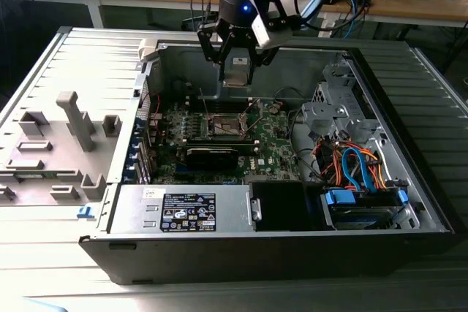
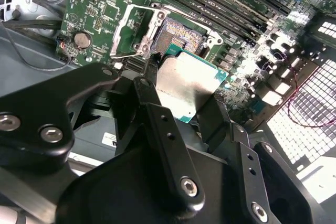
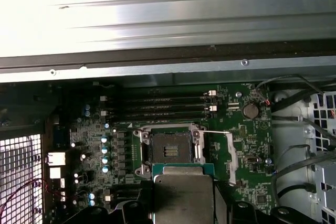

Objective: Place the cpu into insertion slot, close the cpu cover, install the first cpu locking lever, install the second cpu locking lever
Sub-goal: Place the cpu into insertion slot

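Note:
My gripper [image 1: 238,69] hangs inside the open computer case, shut on the cpu [image 1: 238,72], a flat grey-topped square chip with a green rim. In both wrist views the cpu [image 2: 186,83] [image 3: 182,195] sits clamped between the black fingers [image 2: 157,114], held a little above the green motherboard [image 1: 274,144]. The insertion slot [image 1: 225,126] [image 2: 177,35] [image 3: 170,148] lies just below and ahead of the chip, with its dark contact field bare. The cpu cover [image 2: 119,32] [image 3: 230,156] is swung open beside the slot.
A long black block [image 1: 212,155] lies in front of the slot. A silver power supply [image 1: 183,210] and a drive bay with blue and orange cables [image 1: 362,173] fill the near side. Memory slots [image 3: 163,103] and a coin battery [image 3: 250,110] flank the slot. Grey fixtures [image 1: 73,122] stand outside.

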Controlling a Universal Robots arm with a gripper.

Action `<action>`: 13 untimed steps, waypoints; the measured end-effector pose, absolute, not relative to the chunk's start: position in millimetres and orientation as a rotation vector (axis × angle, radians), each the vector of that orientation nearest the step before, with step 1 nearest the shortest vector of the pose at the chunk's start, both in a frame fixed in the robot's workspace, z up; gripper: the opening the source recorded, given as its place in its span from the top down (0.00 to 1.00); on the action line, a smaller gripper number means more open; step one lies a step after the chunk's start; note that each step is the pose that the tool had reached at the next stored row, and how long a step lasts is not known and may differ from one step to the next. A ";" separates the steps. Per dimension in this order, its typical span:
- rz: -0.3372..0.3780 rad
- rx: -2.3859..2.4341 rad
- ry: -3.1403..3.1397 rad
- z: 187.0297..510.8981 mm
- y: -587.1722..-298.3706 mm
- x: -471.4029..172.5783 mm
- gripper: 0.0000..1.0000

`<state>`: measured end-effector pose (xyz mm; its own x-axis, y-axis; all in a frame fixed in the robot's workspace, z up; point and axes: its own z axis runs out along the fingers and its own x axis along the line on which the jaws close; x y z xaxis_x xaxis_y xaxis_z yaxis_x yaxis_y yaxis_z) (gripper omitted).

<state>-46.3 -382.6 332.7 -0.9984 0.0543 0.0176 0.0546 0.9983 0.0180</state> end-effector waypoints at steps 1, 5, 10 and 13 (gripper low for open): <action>-0.029 -0.090 -3.123 332.6 -382.6 -46.3 0.45; -0.029 -0.113 -3.123 332.4 -382.5 -46.3 0.45; -0.029 -0.134 -3.122 332.0 -382.6 -46.4 0.45; -0.029 -0.144 -3.121 331.8 -382.6 -46.3 0.45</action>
<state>-46.3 -382.6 331.8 -0.9956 0.0918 0.0176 0.0921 0.9956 0.0180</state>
